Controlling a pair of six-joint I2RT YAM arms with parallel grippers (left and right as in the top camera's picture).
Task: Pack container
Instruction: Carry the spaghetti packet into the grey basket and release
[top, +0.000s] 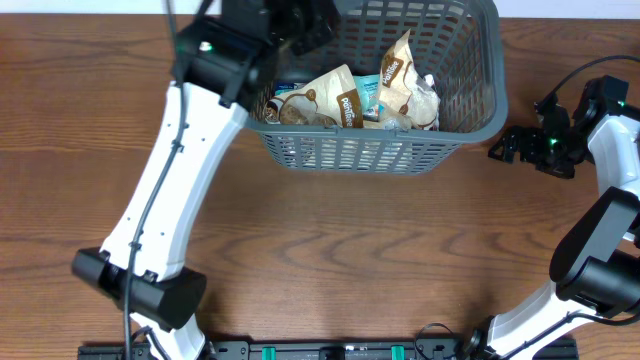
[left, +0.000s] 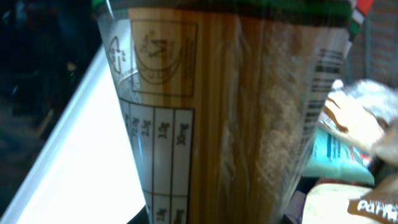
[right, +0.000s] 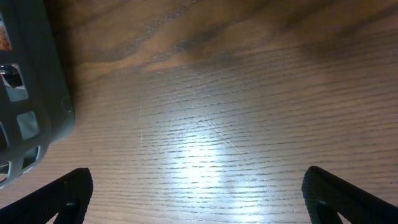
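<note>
- Progress: the container sits at the far middle of the table and already holds several snack packets piled on its base. No loose items show on the table, so my read is the packing is nearly done.
- In hand: a clear spaghetti packet fills the left wrist view, with packets in the basket just behind it. It looks like the last item going in, not yet released.
- Left gripper: over the container's far-left corner. It's clamped on the spaghetti.
- Right gripper: parked just beside the container's right wall, its 2 fingers spread wide with nothing between them.
- View gaps: only the left wrist view shows the spaghetti, since it's outside the overhead view. Both the right wrist and overhead views show the gripper standing over bare wood, clear of the container's corner.
</note>
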